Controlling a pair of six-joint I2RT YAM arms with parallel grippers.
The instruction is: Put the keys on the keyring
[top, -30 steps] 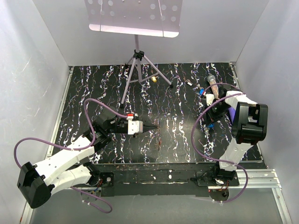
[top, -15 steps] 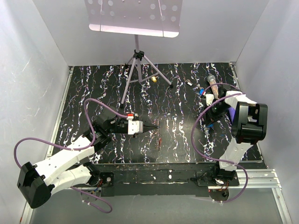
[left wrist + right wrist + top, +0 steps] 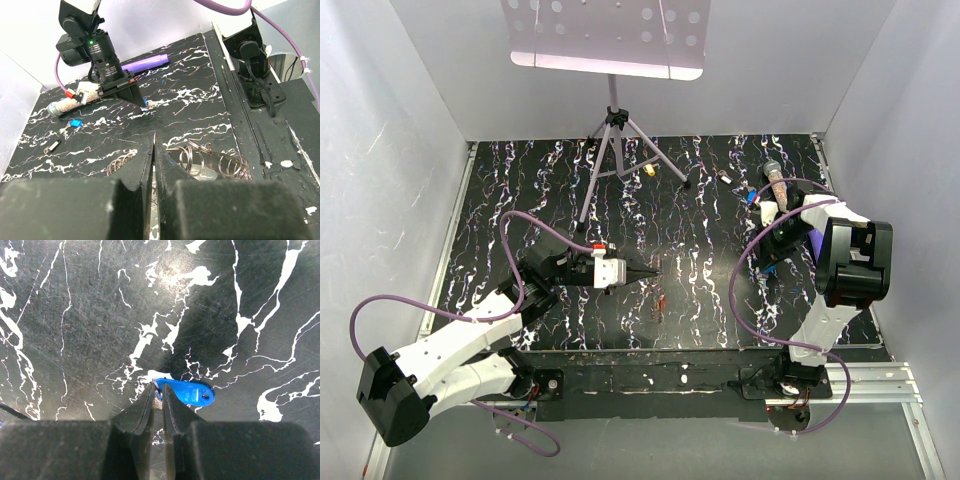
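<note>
1. No key seems threaded; the keyring [image 3: 192, 159] hangs above the desk.
2. Your left gripper [image 3: 155, 142] is closed on it.
3. Your right gripper [image 3: 159, 390], barely parted, meets the blue key [image 3: 189, 393] near the right edge; grip unclear.

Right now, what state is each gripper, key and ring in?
left gripper, shut, holding the keyring.
right gripper, jaws barely apart; grip unclear.
keyring, held up by the left gripper, no key seen on it.
blue key, flat on the table at the right gripper's tips, off the keyring.
second blue key, loose on the table.
</note>
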